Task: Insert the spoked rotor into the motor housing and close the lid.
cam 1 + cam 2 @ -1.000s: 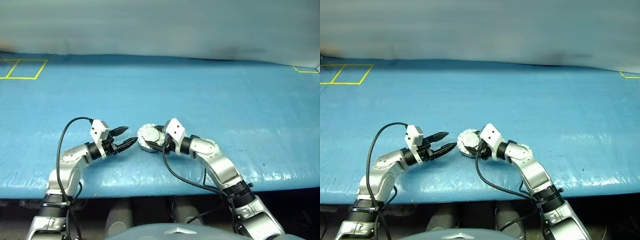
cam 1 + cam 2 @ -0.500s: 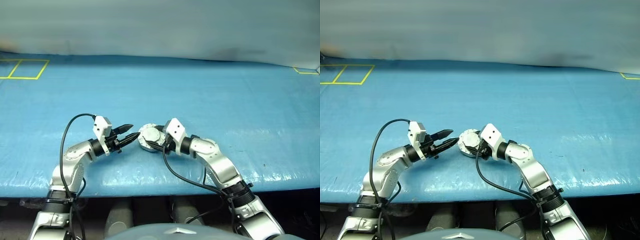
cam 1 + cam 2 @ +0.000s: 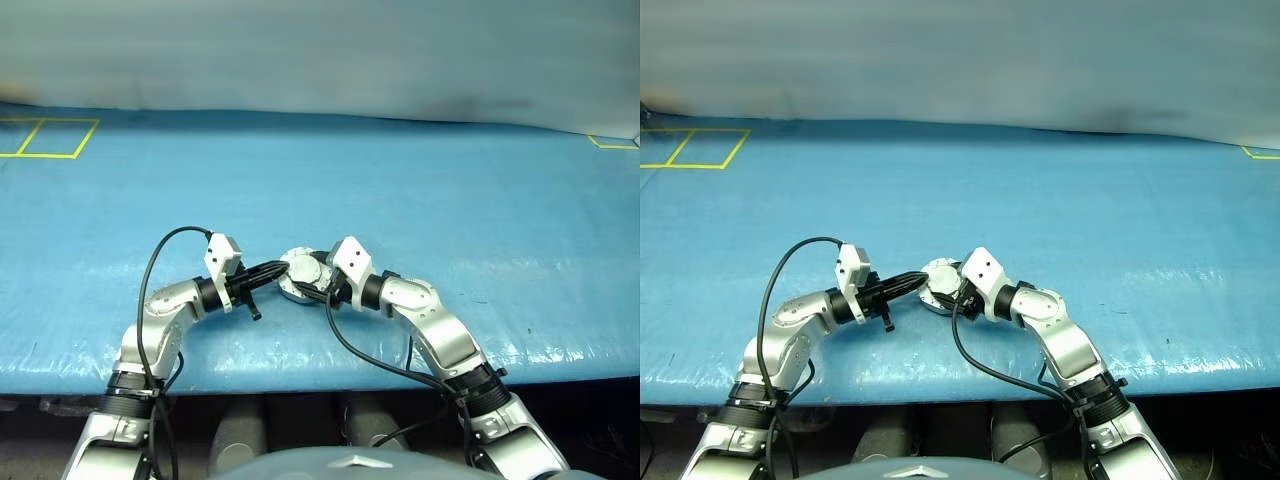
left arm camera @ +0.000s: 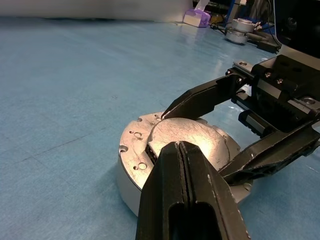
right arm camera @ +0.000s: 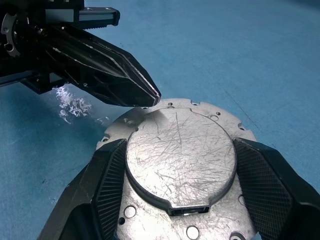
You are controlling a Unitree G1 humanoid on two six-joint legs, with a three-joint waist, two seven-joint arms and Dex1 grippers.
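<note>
Two grippers meet at the middle of the blue bench (image 3: 420, 180), close to its near edge. The right gripper (image 5: 175, 165) has its fingers (image 5: 260, 170) spread wide around the motor housing (image 3: 300, 276), one on each side of the grey puck, pressing against its flanks as it sits on the bench. On top of the housing lies the lid (image 5: 180, 155), plain scratched grey face up, seated flat inside the ring of small screw holes, with a small notch at its edge toward the right wrist. From the left comes the left gripper (image 4: 177, 150), its two black fingers (image 4: 165, 170) pinched tight together with nothing between them, the closed tip resting right at the left rim of the lid where it meets the housing. In the left wrist view the tip sits at the lid's edge; whether it actually presses on the metal I cannot tell. Both arms angle inward and slightly downward, black cables looping behind them. Yellow tape marks sit at the far left corner of the bench.
</note>
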